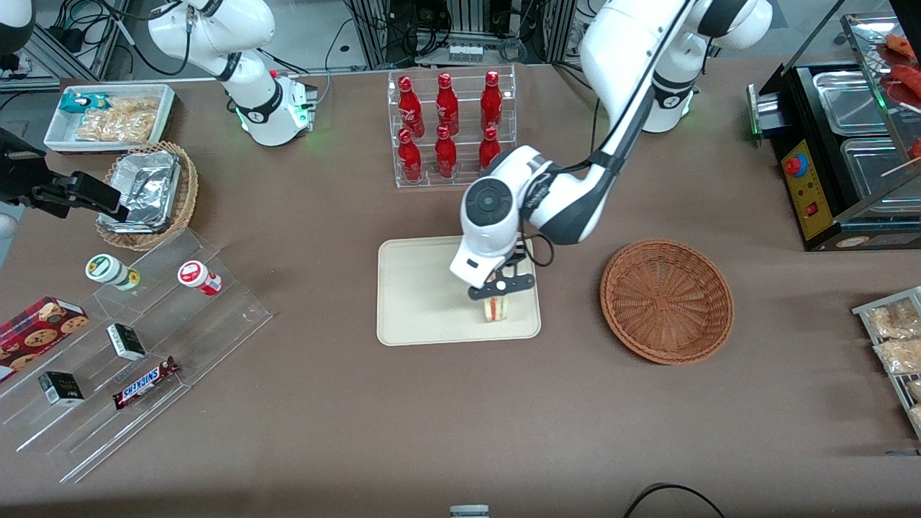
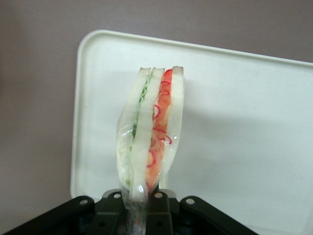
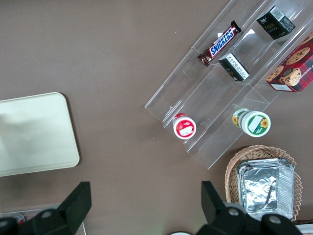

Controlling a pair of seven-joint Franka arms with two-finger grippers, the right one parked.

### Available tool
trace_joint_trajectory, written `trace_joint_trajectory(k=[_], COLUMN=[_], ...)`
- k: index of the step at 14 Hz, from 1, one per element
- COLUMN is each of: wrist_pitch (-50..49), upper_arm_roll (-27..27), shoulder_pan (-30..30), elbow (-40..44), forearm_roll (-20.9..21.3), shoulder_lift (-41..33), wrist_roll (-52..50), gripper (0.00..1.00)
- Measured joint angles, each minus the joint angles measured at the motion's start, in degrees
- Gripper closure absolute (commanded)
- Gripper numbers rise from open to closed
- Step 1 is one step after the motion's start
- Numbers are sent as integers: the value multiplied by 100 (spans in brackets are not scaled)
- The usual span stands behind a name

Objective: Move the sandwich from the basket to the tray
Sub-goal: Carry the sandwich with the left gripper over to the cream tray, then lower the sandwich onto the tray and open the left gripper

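Brown cloth covers the desk [image 1: 432, 417], and on it, near the middle, lies the cream-beige tray [image 1: 417, 288] with rounded corners and a low rim. The working arm reaches down over the tray, and its jaws [image 1: 498, 296] are closed on the sandwich [image 1: 496, 309], pinching it by one end. The sandwich is at the tray's part nearest the front camera, on the side toward the working arm's end of the desk. From the wrist camera, the sandwich [image 2: 149, 134] shows three slices of pale white bread with green filling between one pair and red between the other, all inside clear wrapping, with the tray [image 2: 244, 122] surface below it. Whether it touches the tray or hangs just above it cannot be told.

The round reddish-brown wicker basket [image 1: 667, 300] sits beside the tray, toward the working arm's end of the desk, holding nothing. Farther from the front camera than the tray stands a clear rack of red bottles [image 1: 450, 126]. Toward the parked arm's end are a clear stepped stand [image 1: 137, 360] carrying snacks, including a Snickers bar [image 1: 145, 382], and a tan basket with a foil container [image 1: 147, 193].
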Motion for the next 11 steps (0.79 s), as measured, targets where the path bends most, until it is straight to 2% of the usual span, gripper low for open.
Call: trace_joint_trajectory(k=[4, 11], wrist_pitch=[127, 749], upper_arm_roll=[-6, -244], shoulder_pan=[-208, -267], elbow=[354, 393], forearm_roll=[-1, -35], shoulder_lift=[385, 628], wrist_roll=[-303, -453], gripper=[93, 92])
